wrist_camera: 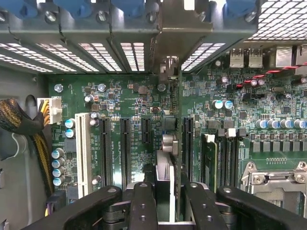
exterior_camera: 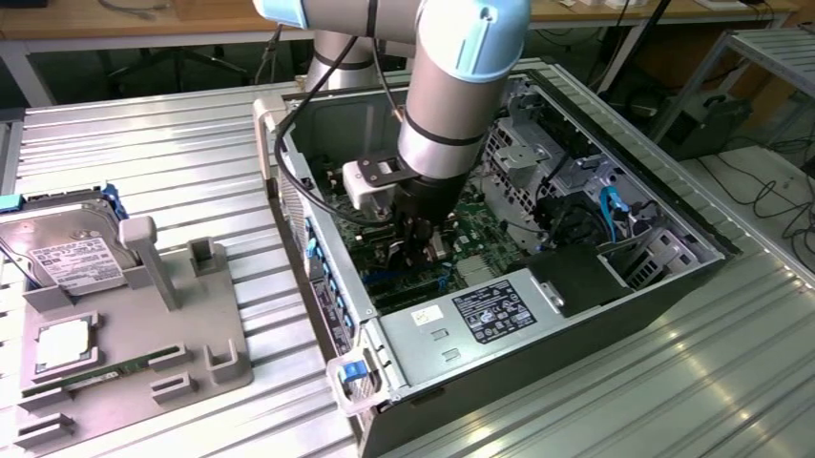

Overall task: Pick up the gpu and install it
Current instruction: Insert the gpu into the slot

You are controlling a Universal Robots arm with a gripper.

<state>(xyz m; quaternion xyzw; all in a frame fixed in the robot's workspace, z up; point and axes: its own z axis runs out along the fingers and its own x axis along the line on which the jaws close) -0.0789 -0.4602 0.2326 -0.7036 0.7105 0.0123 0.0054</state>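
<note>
An open computer case (exterior_camera: 510,315) is seen lying on a ribbed metal table (exterior_camera: 166,143), with the robot arm (exterior_camera: 452,86) reaching down into it. A grey fixture tray (exterior_camera: 191,334) to the exterior view's left carries a silver hard drive (exterior_camera: 71,253) and a green RAM stick (exterior_camera: 102,374). Over the motherboard (wrist_camera: 134,120), the gripper (wrist_camera: 165,191) is closed on the gpu (wrist_camera: 165,172), which is held edge-on between the fingers (wrist_camera: 144,201), above the black expansion slots (wrist_camera: 125,151).

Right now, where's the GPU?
The GPU is in the end effector, edge-on over the motherboard slots inside the case.
</note>
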